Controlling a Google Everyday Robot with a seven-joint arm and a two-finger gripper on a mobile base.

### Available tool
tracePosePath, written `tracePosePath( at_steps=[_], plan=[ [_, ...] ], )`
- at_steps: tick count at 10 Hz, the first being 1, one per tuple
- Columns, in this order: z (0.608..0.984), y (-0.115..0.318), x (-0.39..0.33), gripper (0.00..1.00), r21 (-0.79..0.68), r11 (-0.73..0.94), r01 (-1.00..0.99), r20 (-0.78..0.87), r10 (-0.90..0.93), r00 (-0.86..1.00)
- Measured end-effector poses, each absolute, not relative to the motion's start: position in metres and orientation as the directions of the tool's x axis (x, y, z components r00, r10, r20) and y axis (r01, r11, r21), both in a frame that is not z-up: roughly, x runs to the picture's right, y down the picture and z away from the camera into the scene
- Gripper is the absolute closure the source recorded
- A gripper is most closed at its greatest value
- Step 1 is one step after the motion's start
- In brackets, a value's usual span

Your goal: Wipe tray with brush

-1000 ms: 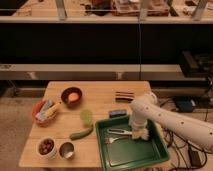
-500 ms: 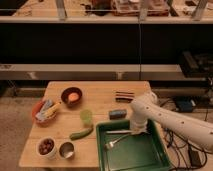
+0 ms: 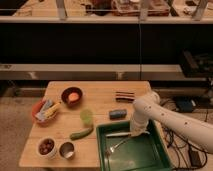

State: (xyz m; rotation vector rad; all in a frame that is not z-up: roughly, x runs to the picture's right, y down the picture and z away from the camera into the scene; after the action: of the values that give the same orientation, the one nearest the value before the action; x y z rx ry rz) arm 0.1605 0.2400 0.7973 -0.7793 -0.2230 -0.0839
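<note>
Large dark-green tray (image 3: 150, 157) at the 5 o'clock corner of the wooden bench (image 3: 102, 97), overhanging the near edge. White arm reaching in from 3 o'clock, elbow above the tray's far right corner, forearm pointing down. Tool (image 3: 137, 131) low over the tray's far rim, at about 1 o'clock within the tray; cannot tell whether released or clenched. Slim white brush (image 3: 119, 134) lying across the tray's far part, handle running toward 9 o'clock from the tool, one end at or under the tool. Silver fork (image 3: 117, 146) inside the tray, slanting toward 7 o'clock. Blue block (image 3: 118, 114) just beyond the tray's far rim. Dark striped bar (image 3: 124, 96) at 1 o'clock on the bench. Green cup (image 3: 86, 117) and green cucumber (image 3: 81, 133) left of the tray. Bowl with an orange item (image 3: 72, 95) at 11 o'clock; red bowl (image 3: 44, 111) at 9 o'clock; white bowl (image 3: 46, 147) and metal cup (image 3: 66, 149) at 7 o'clock.
</note>
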Motion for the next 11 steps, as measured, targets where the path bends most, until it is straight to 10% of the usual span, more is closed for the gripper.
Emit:
tracePosePath(
  at_steps=[11],
  plan=[
    [0.694,0.218,0.092,1.00,-0.674,0.675,0.302,0.681,0.408,0.608]
  ],
)
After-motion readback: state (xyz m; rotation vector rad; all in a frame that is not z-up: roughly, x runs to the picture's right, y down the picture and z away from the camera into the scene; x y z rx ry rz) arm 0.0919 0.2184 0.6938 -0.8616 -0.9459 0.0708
